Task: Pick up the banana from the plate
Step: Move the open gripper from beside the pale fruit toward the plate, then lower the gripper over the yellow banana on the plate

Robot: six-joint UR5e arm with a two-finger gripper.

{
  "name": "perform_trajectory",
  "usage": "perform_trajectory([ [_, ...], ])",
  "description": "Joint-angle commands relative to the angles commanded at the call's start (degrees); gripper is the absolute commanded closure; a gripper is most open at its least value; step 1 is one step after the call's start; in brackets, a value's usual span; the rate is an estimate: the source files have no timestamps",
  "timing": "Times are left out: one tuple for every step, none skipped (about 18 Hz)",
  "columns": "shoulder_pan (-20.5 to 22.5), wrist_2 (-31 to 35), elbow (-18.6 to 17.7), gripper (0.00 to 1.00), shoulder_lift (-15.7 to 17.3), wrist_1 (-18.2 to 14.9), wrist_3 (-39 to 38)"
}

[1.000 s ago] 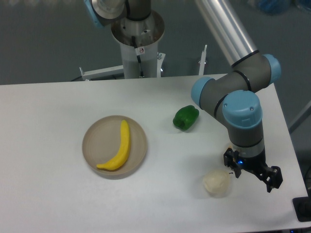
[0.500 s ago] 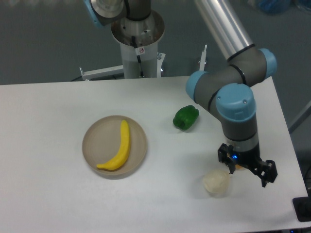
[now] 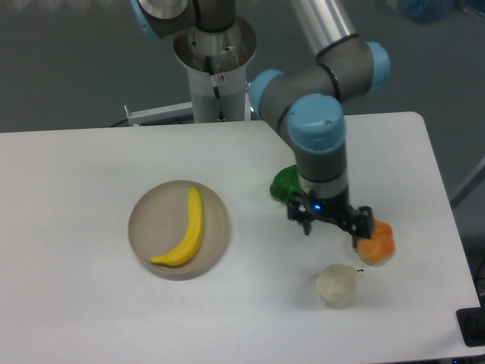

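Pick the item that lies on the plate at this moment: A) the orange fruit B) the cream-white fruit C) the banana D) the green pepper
C: the banana lies across the plate, while the other three items sit on the table to its right, near the tool.

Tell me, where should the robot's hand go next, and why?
Probably sideways toward the plate. The banana lies there untouched, while the gripper hangs empty beside the green pepper, well away from it.
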Motion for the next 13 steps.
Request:
perform_trajectory([
  [-0.9, -0.7, -0.4, 0.0, 0.2, -0.4, -2.0],
  [-1.8, -1.3, -1.3, 0.0, 0.4, -0.4, -4.1],
  [-2.6, -2.3, -2.7, 0.0, 0.9, 0.1, -5.7],
  [-2.8, -3.1, -3.4, 0.0, 1.2, 0.2, -6.4],
  [-3.4, -4.0, -3.8, 0.0, 1.3, 0.2, -6.6],
  [-4.4, -4.4, -4.5, 0.0, 1.4, 0.3, -6.8],
  [-5.0, -4.5, -5.5, 0.0, 1.5, 0.3, -7.1],
  [-5.7, -4.6, -6.5, 0.0, 1.7, 0.4, -7.6],
  [-6.3, -4.8, -7.5, 0.0, 1.8, 0.6, -8.1],
  [-6.9, -5.2, -8.1, 0.0, 1.5, 1.0, -8.7],
  [-7.6, -5.5, -8.3, 0.0, 1.2, 1.9, -9.9],
  [-8.4, -5.6, -8.4, 0.0, 0.8, 3.2, -11.1],
  [-9.3, -5.6, -9.0, 0.0, 0.4, 4.3, -12.1],
])
